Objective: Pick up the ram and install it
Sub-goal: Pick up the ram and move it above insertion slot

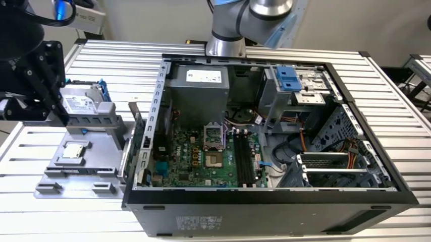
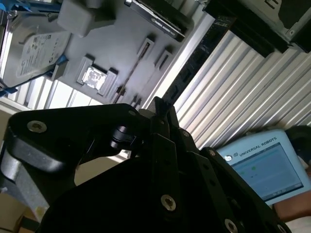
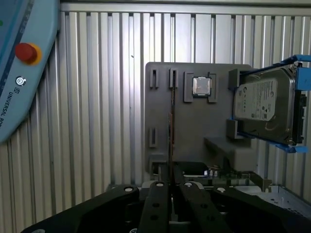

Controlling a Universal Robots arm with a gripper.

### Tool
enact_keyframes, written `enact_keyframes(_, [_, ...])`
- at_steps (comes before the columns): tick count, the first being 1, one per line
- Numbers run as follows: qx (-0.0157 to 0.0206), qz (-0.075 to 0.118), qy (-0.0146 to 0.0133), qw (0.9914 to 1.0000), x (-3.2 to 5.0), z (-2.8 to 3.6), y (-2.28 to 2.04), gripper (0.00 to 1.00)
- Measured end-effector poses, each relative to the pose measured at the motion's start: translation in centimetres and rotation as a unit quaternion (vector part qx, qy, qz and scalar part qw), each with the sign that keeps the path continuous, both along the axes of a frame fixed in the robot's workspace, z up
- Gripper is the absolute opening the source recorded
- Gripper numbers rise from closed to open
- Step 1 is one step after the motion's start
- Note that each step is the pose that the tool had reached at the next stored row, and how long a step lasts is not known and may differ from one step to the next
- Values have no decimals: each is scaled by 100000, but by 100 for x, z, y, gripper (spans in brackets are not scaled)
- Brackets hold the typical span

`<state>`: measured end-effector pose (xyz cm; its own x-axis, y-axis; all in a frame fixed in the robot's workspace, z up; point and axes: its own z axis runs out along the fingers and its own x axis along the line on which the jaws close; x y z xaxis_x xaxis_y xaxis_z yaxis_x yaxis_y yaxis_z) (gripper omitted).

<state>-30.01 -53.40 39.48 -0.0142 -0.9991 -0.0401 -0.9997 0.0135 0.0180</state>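
Observation:
One ram (image 3: 171,127) stick stands on its edge in the grey parts tray (image 3: 194,126), beside the small silver processor chip (image 3: 201,86); I see it as a thin dark line. In the second wrist view that stick (image 2: 129,77) is likewise a thin line on the tray (image 2: 121,43). My gripper (image 3: 170,174) hangs above the tray, in line with the stick, its black fingers (image 2: 167,127) closed on another ram stick. In the exterior view, my gripper (image 1: 59,115) is at the left, over the tray's far end (image 1: 101,126).
The open computer case (image 1: 269,194) lies at the exterior view's right, with the motherboard (image 1: 195,161) and its black slots (image 1: 244,159) facing up. A grey hard drive (image 1: 81,103) sits on the tray. A teach pendant (image 2: 262,167) rests on the ribbed table, with a hand (image 2: 291,213) by it.

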Motion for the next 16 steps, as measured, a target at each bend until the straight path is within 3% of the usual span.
enact_keyframes(16, [-6, -1, 51, 100000, 471, 1, 0, 0])
